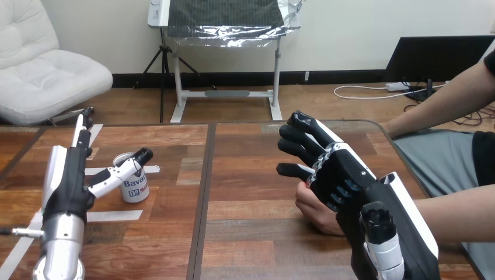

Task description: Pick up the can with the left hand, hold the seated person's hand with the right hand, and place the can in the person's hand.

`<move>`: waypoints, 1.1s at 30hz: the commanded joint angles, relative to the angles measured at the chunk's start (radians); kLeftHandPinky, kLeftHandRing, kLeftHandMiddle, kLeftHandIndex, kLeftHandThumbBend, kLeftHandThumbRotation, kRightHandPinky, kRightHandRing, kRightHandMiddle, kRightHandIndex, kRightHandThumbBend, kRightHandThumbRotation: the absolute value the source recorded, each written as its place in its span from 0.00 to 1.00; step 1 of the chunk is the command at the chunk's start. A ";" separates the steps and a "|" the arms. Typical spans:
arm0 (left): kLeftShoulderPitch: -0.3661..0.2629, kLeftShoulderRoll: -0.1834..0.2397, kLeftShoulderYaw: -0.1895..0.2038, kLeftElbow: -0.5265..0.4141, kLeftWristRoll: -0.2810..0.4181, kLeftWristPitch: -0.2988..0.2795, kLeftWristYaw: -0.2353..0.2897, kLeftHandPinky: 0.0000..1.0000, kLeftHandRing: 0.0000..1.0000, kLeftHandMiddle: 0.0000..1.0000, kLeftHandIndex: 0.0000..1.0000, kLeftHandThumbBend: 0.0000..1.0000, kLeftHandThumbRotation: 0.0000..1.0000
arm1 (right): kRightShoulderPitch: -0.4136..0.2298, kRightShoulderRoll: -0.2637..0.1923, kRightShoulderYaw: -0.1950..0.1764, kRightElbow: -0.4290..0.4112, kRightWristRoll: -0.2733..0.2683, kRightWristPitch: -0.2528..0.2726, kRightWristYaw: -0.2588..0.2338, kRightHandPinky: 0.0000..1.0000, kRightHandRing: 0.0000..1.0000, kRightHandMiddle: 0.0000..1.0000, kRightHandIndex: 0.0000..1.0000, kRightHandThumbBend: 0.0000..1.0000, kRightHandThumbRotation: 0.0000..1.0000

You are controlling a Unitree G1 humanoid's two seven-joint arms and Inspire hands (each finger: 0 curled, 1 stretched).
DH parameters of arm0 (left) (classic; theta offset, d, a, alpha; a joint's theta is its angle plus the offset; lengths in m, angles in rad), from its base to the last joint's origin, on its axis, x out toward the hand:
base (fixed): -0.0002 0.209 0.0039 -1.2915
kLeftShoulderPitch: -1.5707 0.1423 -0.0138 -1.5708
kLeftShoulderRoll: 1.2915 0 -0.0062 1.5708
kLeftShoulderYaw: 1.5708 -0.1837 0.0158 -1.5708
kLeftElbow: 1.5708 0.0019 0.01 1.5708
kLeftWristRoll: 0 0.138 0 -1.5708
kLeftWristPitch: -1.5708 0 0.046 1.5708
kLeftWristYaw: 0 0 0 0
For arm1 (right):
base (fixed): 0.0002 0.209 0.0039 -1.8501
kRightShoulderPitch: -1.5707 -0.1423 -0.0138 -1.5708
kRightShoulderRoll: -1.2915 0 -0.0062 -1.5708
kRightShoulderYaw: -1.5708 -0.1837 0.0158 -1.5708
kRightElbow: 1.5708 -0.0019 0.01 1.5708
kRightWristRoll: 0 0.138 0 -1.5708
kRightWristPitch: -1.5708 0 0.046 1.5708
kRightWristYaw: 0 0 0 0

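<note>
Standing upright on the table (251,175) at the left, the can (135,186) sits just right of the left hand (67,175), whose fingers are straight, thumb tip at the can's rim, not clasping it. The right hand (347,175) lies over the person's hand (318,214) at the near right, fingers extended, not curled round it. Judged light, smooth and easily dented, the can should be grasped round mid-wall with moderate force.

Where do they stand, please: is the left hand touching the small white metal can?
Cannot tell: in the head view the left hand has its thumb across the can, hiding any gap.
</note>
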 commanded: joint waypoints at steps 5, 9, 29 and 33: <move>-0.132 0.030 -0.021 0.092 -0.001 -0.007 0.001 0.86 0.94 0.96 0.98 0.83 0.47 | -0.038 0.007 -0.009 -0.049 0.009 -0.001 -0.003 0.82 0.90 0.90 0.90 0.92 0.95; -0.152 0.032 -0.027 0.120 -0.001 -0.002 0.000 0.85 0.94 0.96 0.98 0.84 0.47 | -0.037 0.007 -0.008 -0.050 0.016 0.000 -0.001 0.82 0.89 0.90 0.90 0.92 0.94; -0.219 0.036 -0.053 0.219 -0.006 0.046 -0.002 0.84 0.94 0.95 0.98 0.83 0.44 | -0.037 0.004 -0.013 -0.051 0.022 0.000 0.001 0.79 0.88 0.88 0.89 0.93 0.93; -0.229 0.035 -0.057 0.237 -0.009 0.053 -0.006 0.84 0.94 0.96 0.98 0.84 0.44 | -0.037 0.002 -0.014 -0.053 0.023 0.001 0.002 0.79 0.88 0.88 0.89 0.93 0.93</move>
